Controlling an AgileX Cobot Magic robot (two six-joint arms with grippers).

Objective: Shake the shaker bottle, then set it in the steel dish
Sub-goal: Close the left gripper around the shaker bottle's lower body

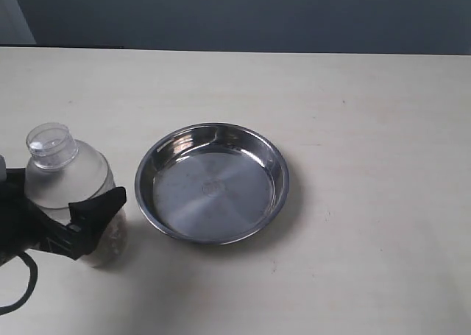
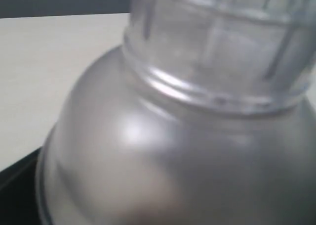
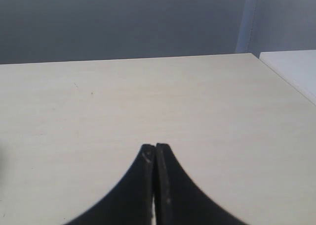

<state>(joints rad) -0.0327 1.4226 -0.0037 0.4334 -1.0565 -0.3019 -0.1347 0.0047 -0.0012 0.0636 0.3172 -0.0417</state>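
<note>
The shaker bottle [image 1: 68,177], frosted with a clear cap [image 1: 51,143], stands upright at the left of the table, a short gap to the left of the steel dish [image 1: 221,202]. My left gripper [image 1: 87,216] is open around the bottle's lower body; one black finger [image 1: 103,206] crosses its front and the other is hidden behind it. Whether the bottle's base touches the table I cannot tell. In the left wrist view the bottle's shoulder [image 2: 148,151] and cap [image 2: 222,42] fill the picture. My right gripper [image 3: 155,149] is shut on nothing above bare table, and it does not show in the exterior view.
The pale wooden table [image 1: 368,129] runs back to a dark wall. A black cable [image 1: 26,287] loops under the left arm near the front left edge. The right wrist view shows the table's corner [image 3: 252,57] and a white surface [image 3: 294,69] beyond it.
</note>
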